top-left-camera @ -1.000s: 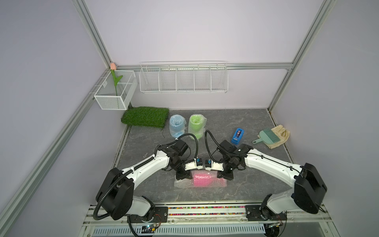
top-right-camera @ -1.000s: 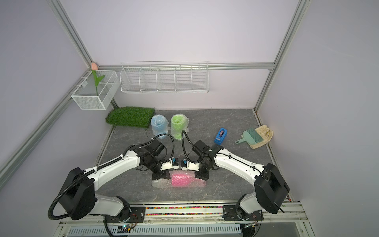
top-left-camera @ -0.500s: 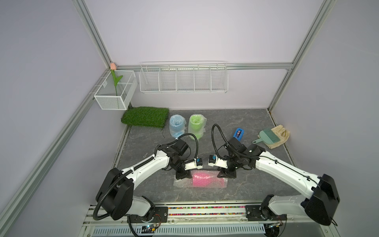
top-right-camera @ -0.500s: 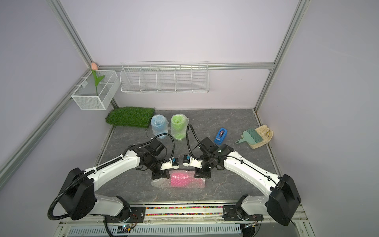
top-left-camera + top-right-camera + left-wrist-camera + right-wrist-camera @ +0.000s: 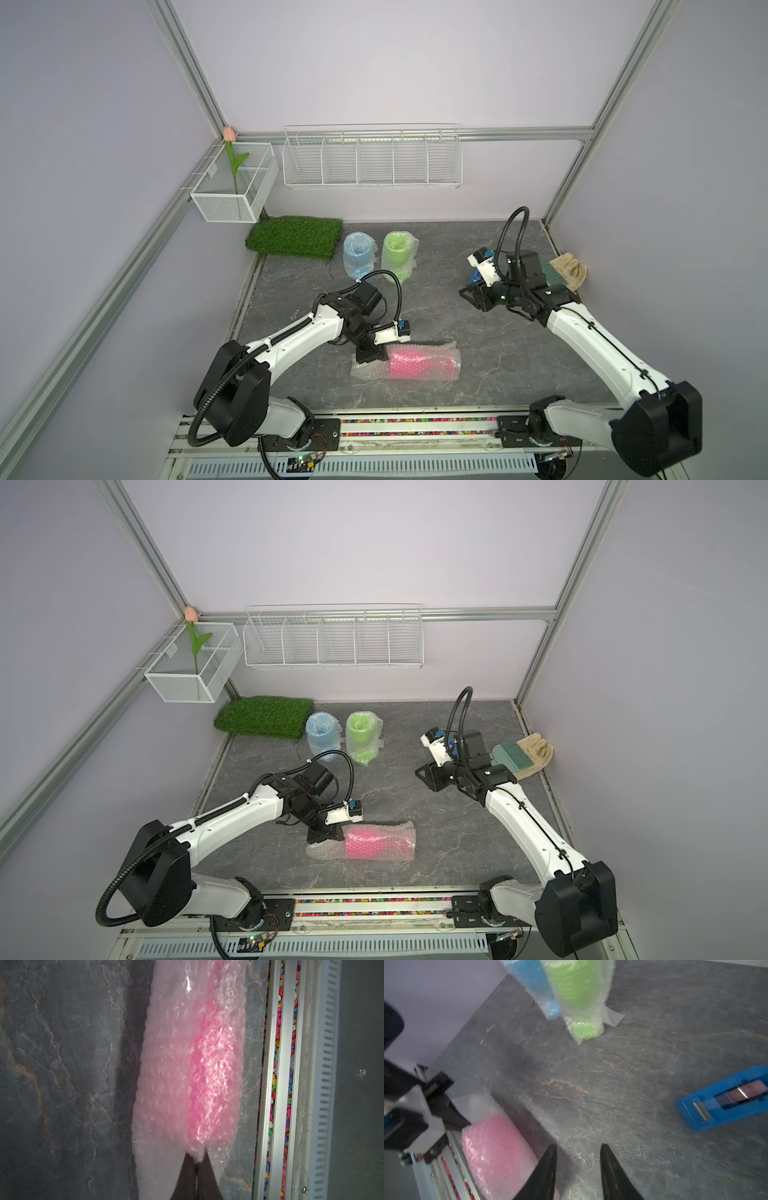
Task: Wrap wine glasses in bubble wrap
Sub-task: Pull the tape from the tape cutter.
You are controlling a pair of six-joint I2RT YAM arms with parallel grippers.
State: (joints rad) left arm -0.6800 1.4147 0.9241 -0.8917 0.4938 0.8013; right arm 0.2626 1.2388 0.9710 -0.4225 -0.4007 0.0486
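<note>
The pink wine glass [image 5: 417, 365] lies on its side near the table's front edge, rolled in bubble wrap [image 5: 451, 361] [image 5: 166, 1076]. My left gripper [image 5: 370, 356] [image 5: 196, 1164] is shut on the loose bubble wrap at the roll's left end. My right gripper [image 5: 473, 294] [image 5: 578, 1148] stands open and empty, raised above the table behind the roll's right end. Upright at the back are the blue wine glass [image 5: 358, 259] [image 5: 533, 982] and the green wine glass [image 5: 398, 255] [image 5: 577, 995], each in its own bubble wrap.
A blue tape dispenser [image 5: 724, 1099] lies just behind my right gripper and is mostly hidden by the wrist in both top views. A green brush [image 5: 513, 756] and a beige glove [image 5: 536, 750] lie at the right edge. A grass mat [image 5: 295, 237] lies back left, with wire baskets [image 5: 372, 158] on the wall.
My right gripper has let go of the wrapped pink glass, opened, and swung up and back to the right, towards the tape dispenser. The left gripper still holds the wrap in place.
</note>
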